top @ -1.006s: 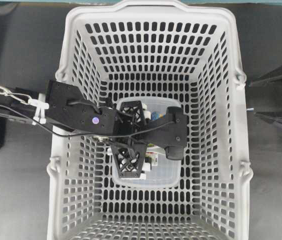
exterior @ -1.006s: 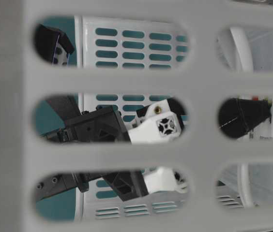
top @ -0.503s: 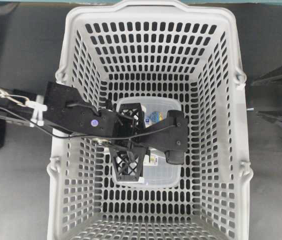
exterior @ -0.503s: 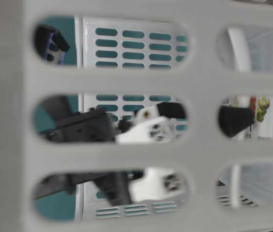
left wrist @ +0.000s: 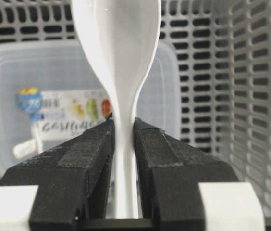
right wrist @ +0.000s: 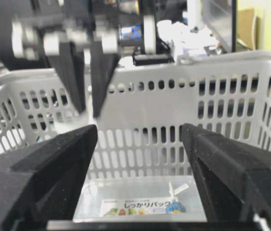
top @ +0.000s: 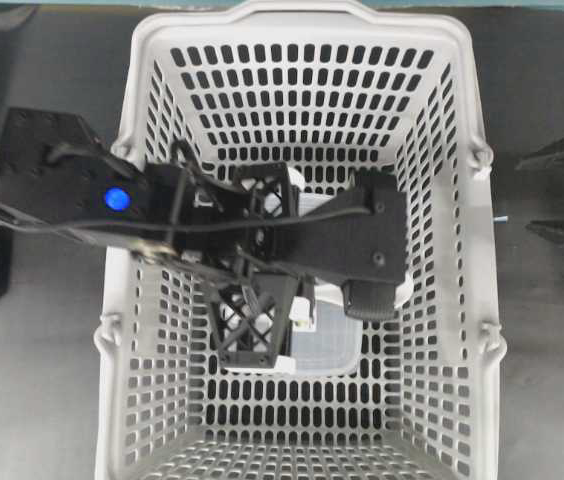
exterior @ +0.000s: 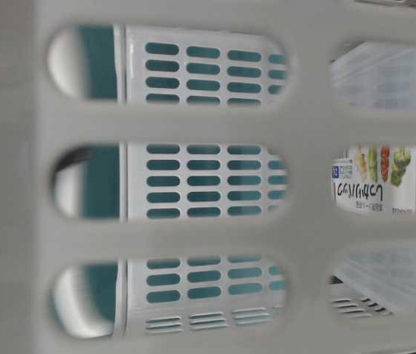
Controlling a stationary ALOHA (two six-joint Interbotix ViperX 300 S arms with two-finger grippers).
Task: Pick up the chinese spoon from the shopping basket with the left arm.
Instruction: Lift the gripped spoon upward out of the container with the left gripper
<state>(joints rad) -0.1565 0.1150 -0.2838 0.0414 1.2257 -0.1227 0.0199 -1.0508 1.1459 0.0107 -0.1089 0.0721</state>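
The left gripper (left wrist: 124, 144) pinches the flat handle of the glossy white chinese spoon (left wrist: 118, 57) between matte black pads, above the slotted grey shopping basket (top: 467, 150). Below lies a clear, labelled plastic container (left wrist: 10, 96). The right gripper (right wrist: 139, 159) stands spread wide.

Shopping basket (exterior: 193, 118) wall slots — labelled container (exterior: 374, 184) beyond (blurred).
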